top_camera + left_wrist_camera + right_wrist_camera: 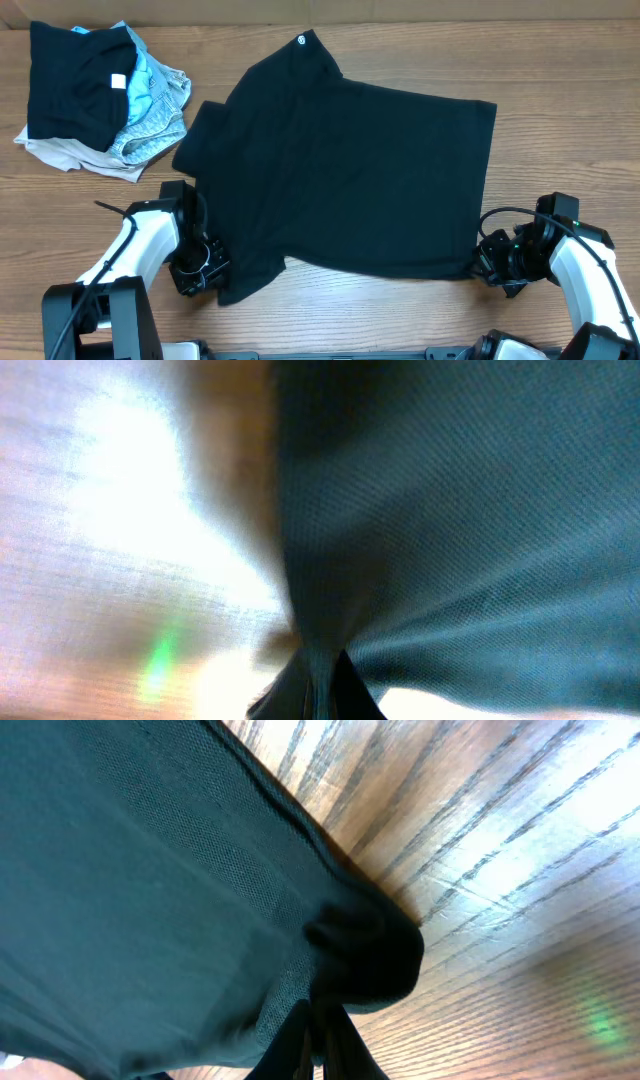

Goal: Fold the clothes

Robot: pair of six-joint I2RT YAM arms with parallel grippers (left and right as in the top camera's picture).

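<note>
A large black T-shirt (350,175) lies spread across the middle of the wooden table, a small white logo (302,40) near its far edge. My left gripper (212,268) is shut on the shirt's near left corner, and the left wrist view shows the dark fabric (450,510) pinched between the fingertips (350,695). My right gripper (483,262) is shut on the near right corner, where the right wrist view shows the cloth (150,890) bunched in a fold (365,955) at the fingers (290,1050).
A pile of other clothes sits at the far left: a black piece (75,85), a light-blue piece (150,90) and a beige piece (70,155) underneath. Bare wooden table (560,120) shows to the right of the shirt and along the near edge.
</note>
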